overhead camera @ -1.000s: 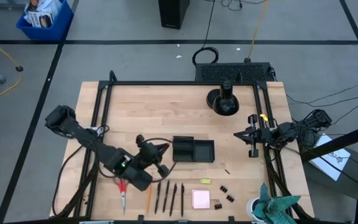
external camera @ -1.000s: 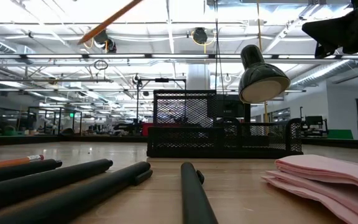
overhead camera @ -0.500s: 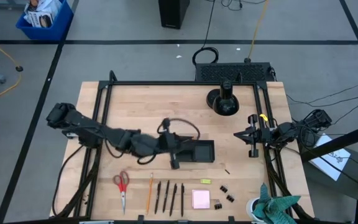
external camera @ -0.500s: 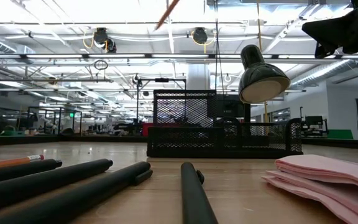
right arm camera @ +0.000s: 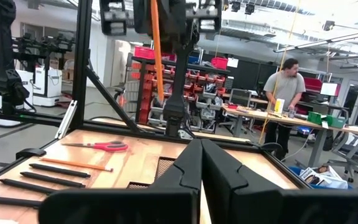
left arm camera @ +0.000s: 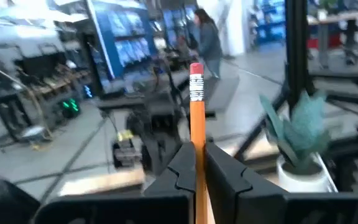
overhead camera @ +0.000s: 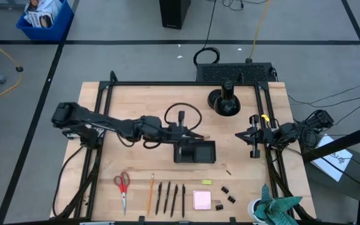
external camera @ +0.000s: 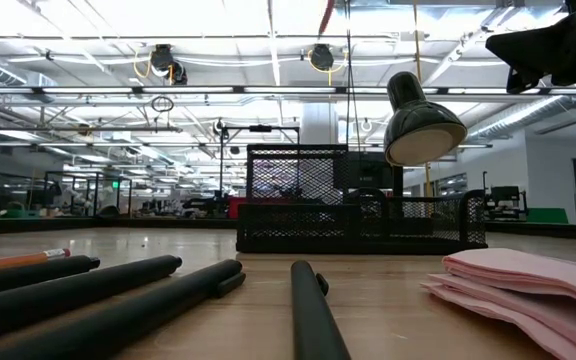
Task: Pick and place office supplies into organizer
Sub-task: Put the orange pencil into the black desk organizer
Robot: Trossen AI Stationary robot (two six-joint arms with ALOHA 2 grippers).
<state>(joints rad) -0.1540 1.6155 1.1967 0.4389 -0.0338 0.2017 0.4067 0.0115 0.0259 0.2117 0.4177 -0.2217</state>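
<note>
My left gripper (overhead camera: 191,134) hangs over the black organizer (overhead camera: 194,151) at the table's middle, shut on an orange pencil (left arm camera: 196,118). The right wrist view shows that pencil (right arm camera: 156,56) reaching down below the gripper. Near the table's front edge lie red-handled scissors (overhead camera: 122,185), a second orange pencil (overhead camera: 150,194), several dark pens (overhead camera: 170,199), a pink sticky pad (overhead camera: 201,199), a yellow-green eraser (overhead camera: 207,182) and black binder clips (overhead camera: 225,190). My right gripper (overhead camera: 253,135) waits shut at the table's right edge. My left gripper pinches the pencil's shaft (left arm camera: 196,152) between its two fingers. The fingers point level toward the table's right side and lie across the pencil. The pencil stands close to upright, its eraser end (left arm camera: 196,68) up, lifted clear above the organizer.
A round black stand with a lamp (overhead camera: 224,102) sits at the far side, right of centre. A teal-green leafy plant in a white pot (overhead camera: 274,207) stands at the near right corner. A black frame rail (overhead camera: 180,84) borders the table. A person (right arm camera: 286,93) stands in the room beyond.
My left gripper has gone from above the pens toward the table's far right, rising, to above the organizer. Its wrist has rolled and come level. The held pencil has swung from a slant to nearly upright and stays clear of the table.
</note>
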